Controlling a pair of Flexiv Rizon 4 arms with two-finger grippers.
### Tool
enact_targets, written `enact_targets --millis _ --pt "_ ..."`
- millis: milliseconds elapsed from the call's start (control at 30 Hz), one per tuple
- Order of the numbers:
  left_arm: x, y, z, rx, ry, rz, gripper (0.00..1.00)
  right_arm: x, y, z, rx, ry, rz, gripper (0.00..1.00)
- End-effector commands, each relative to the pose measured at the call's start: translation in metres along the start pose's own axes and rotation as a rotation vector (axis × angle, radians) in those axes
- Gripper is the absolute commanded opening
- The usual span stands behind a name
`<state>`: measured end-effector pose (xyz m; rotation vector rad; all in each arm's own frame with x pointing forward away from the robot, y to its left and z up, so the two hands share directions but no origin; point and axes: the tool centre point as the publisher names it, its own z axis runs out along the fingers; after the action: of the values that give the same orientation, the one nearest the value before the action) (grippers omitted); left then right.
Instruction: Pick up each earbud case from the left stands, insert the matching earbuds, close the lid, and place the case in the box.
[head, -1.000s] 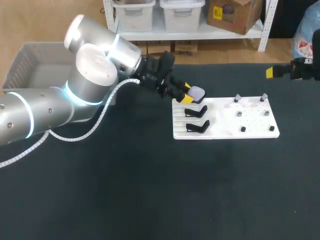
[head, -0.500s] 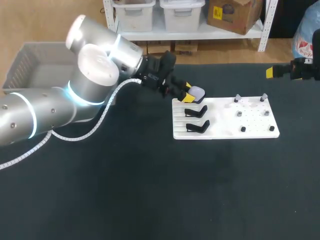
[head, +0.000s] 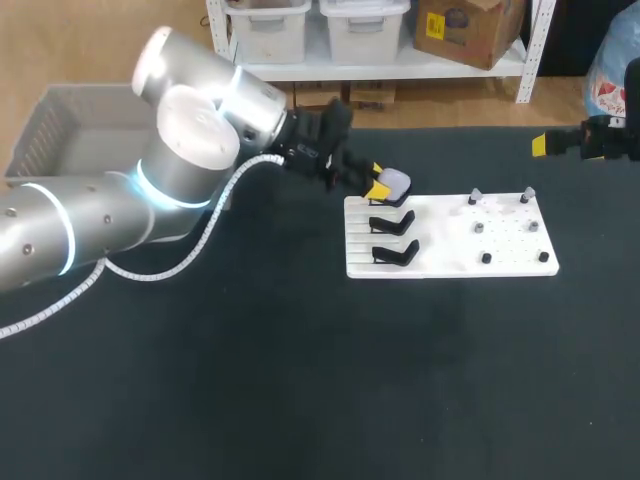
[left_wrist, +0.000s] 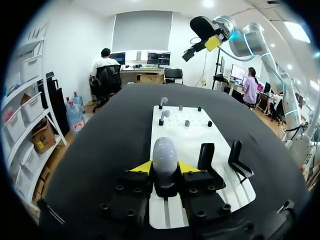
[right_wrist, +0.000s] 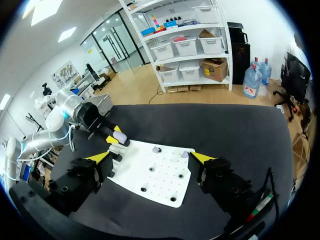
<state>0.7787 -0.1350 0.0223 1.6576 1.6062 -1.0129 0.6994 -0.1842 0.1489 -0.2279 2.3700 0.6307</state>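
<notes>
Head view: one left arm (head: 120, 210) enters from the left; its left gripper (head: 377, 182) pinches a single pale lilac earbud case (head: 398, 181) at the corner of one white board (head: 450, 268) nearest that arm; two empty black stands (head: 393, 222) line up just beside the case; six small pegs (head: 479, 227) dot the board's other half; one grey box (head: 35, 135) sits well apart at the table's left edge; the right gripper (head: 540, 145) shows at the right edge as one yellow tip only, so its jaws cannot be judged from here.

Left wrist view: both yellow-tipped fingers (left_wrist: 142, 167) press the case (left_wrist: 164, 150) from two sides, which the overhead camera only hints at; the two empty stands lie beside the gripper, the six pegs ahead; whether the case rests on a stand beneath it, I cannot tell.

Right wrist view: the right gripper (right_wrist: 151, 156) has its jaws spread wide with nothing between them; the board and its six pegs lie ahead; past it sits the left gripper with the case (right_wrist: 119, 134).
</notes>
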Motion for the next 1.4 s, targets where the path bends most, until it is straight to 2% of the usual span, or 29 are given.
enact_targets --millis 33,300,433,700,867,1200,1400 --pt "-0.009 -0.011 -0.017 -0.023 -0.056 0.010 0.00 0.000 0.000 0.000 0.000 0.001 0.000 1.00" --pt "-0.045 -0.042 -0.056 -0.032 -0.277 0.033 0.00 0.000 0.000 0.000 0.000 0.001 0.000 1.00" --pt "-0.061 -0.058 -0.072 -0.052 -0.334 0.073 0.00 0.000 0.000 0.000 0.000 0.001 0.000 1.00" --pt "-0.083 -0.085 -0.085 -0.108 -0.390 0.084 0.00 0.000 0.000 0.000 0.000 0.001 0.000 1.00" --pt "-0.087 -0.097 -0.084 -0.107 -0.418 0.077 0.00 0.000 0.000 0.000 0.000 0.001 0.000 1.00" --pt "-0.081 -0.103 -0.100 -0.093 -0.443 0.062 0.00 0.000 0.000 0.000 0.000 0.001 0.000 1.00" --pt "-0.081 -0.103 -0.100 -0.093 -0.443 0.062 0.00 0.000 0.000 0.000 0.000 0.001 0.000 1.00"
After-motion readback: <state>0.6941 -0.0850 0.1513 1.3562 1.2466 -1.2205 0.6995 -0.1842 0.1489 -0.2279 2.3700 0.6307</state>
